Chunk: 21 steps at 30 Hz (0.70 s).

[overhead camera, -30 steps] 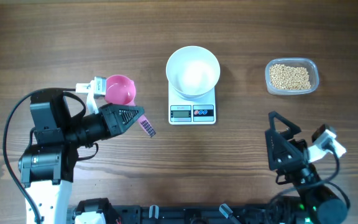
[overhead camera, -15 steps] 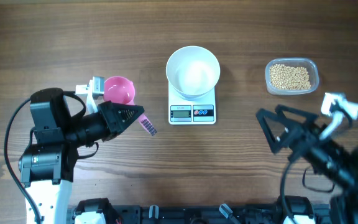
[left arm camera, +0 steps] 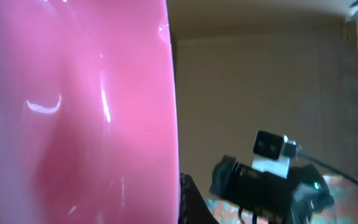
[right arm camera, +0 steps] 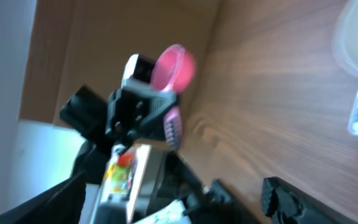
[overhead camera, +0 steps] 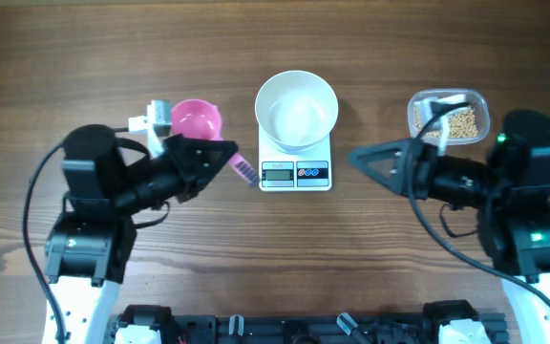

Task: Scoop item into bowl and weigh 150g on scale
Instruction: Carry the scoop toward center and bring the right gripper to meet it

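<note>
Clamping pink scoop (overhead camera: 196, 119) in left fingers (overhead camera: 210, 162), spreading empty right fingers (overhead camera: 380, 162) wide high above the table, well clear of the scale (overhead camera: 295, 173): no risk of bumping it now.

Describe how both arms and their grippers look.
The left arm and right arm are chunky black housings on white lower links, each trailing a looping black cable. Black triangular fingers taper to points. A green light glows on the right arm.
</note>
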Each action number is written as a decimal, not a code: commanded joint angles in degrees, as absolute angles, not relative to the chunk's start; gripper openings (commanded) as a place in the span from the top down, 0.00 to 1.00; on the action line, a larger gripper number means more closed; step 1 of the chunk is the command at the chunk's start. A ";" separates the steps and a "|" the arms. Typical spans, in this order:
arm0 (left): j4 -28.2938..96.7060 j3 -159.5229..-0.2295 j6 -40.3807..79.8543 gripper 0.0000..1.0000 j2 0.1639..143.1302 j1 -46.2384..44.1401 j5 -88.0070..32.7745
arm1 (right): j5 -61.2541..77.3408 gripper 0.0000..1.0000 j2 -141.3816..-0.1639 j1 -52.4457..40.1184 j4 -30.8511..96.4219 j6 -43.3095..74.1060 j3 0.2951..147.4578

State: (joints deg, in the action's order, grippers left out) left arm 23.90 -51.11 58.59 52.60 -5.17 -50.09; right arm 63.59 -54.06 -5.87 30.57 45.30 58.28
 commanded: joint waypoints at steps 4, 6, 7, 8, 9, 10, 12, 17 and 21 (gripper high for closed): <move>14.35 -51.88 73.63 0.96 54.41 -15.31 -35.97 | 51.24 0.15 -54.28 -20.29 22.76 62.00 58.74; 11.22 -51.88 75.88 0.96 55.40 -17.45 -33.76 | 46.81 0.19 -54.28 -23.75 21.67 66.02 58.74; 9.41 -51.88 76.82 0.96 56.23 -18.46 -32.97 | 44.69 0.19 -54.28 -25.45 20.58 67.61 58.74; 8.43 -51.88 77.54 0.96 56.73 -18.85 -32.91 | 43.75 0.20 -54.28 -26.15 19.90 68.07 58.74; 7.62 -51.88 78.37 0.96 57.23 -19.07 -32.91 | 43.05 0.19 -54.28 -26.55 19.31 68.55 58.74; 7.25 -51.88 79.37 0.96 57.65 -19.18 -32.93 | 42.61 0.20 -54.28 -26.63 19.00 69.10 58.74; 7.22 -51.88 81.58 0.96 58.15 -19.18 -32.91 | 41.74 0.20 -54.28 -26.61 19.00 69.87 58.74; 6.37 -51.88 90.50 0.96 58.41 -19.42 -32.93 | 37.76 0.27 -54.74 -26.61 19.11 72.66 58.74; 0.10 -51.88 92.40 0.96 58.41 -20.53 -32.88 | 37.47 0.28 -56.12 -26.63 18.44 76.86 58.74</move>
